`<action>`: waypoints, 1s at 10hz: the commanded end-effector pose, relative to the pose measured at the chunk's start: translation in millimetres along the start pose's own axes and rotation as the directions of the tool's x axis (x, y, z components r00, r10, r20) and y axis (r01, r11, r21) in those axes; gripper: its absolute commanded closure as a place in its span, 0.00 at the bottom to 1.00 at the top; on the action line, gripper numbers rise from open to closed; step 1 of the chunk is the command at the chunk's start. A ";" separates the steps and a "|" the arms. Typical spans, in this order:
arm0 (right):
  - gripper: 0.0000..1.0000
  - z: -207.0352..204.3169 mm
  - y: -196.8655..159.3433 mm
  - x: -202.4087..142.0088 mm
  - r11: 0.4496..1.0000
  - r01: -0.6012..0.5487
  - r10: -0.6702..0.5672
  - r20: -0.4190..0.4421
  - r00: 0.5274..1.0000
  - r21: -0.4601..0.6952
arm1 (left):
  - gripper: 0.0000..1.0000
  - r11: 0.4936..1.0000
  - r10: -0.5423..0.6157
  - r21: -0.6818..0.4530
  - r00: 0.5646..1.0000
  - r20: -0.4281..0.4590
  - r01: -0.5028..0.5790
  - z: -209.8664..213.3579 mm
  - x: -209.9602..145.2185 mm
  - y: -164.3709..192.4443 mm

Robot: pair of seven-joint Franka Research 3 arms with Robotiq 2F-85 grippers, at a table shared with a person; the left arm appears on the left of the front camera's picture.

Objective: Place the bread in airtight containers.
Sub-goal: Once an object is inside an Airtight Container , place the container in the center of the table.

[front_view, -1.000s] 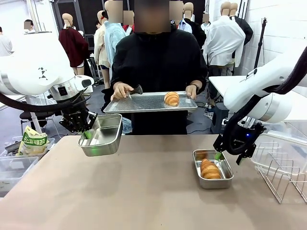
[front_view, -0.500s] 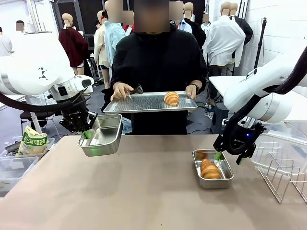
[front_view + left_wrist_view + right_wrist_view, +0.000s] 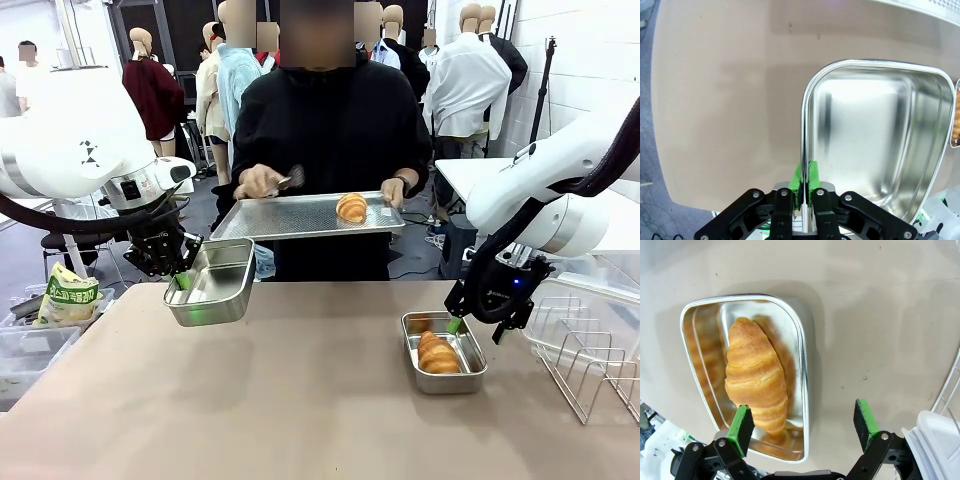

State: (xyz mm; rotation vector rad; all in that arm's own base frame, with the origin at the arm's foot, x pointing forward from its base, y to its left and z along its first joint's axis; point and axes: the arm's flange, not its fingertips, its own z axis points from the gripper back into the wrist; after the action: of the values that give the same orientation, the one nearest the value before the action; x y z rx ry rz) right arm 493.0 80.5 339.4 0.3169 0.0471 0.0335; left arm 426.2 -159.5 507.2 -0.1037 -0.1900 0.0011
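Note:
My left gripper is shut on the rim of an empty steel container, holding it tilted above the table's left side. In the left wrist view the gripper pinches the container's left wall. A second container rests on the table at right with one bread roll inside. My right gripper hovers open just above its far right corner. From the right wrist, the gripper stands wide over that container's rim, beside the bread. Another bread roll lies on the person's perforated tray.
The person stands across the table holding the tray in both hands, with black tongs in one hand. A wire rack and clear plastic lids sit at the right edge. A snack bag and plastic bins are at the left.
The person has shifted the tray slightly, and the bread on it has moved a little left. The hand with the tongs has risen. Both arms are still.

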 end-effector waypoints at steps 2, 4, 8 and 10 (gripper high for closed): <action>0.00 26.8 14.2 -22.7 0.997 -0.051 0.052 0.016 0.999 -0.049 | 1.00 1.000 0.000 0.002 1.000 0.006 0.000 2.5 0.0 0.8; 0.00 64.6 31.6 -38.2 0.988 -0.083 0.096 0.088 0.992 -0.133 | 1.00 1.000 0.000 0.002 1.000 0.006 0.000 2.5 0.0 0.8; 0.00 145.6 66.9 -68.7 0.964 -0.060 0.107 0.167 0.980 -0.260 | 1.00 1.000 0.000 0.002 1.000 0.006 0.000 2.5 0.0 0.8; 0.00 166.6 76.8 -75.0 0.956 -0.042 0.104 0.203 0.974 -0.289 | 1.00 1.000 0.000 0.002 1.000 0.006 0.000 2.5 0.0 0.8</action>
State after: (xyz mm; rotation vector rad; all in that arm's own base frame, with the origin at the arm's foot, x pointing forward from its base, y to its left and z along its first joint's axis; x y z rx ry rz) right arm 422.1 94.7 525.8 0.0683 -0.1918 0.1030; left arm 426.2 -159.6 507.1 -0.1036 -0.1898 0.0010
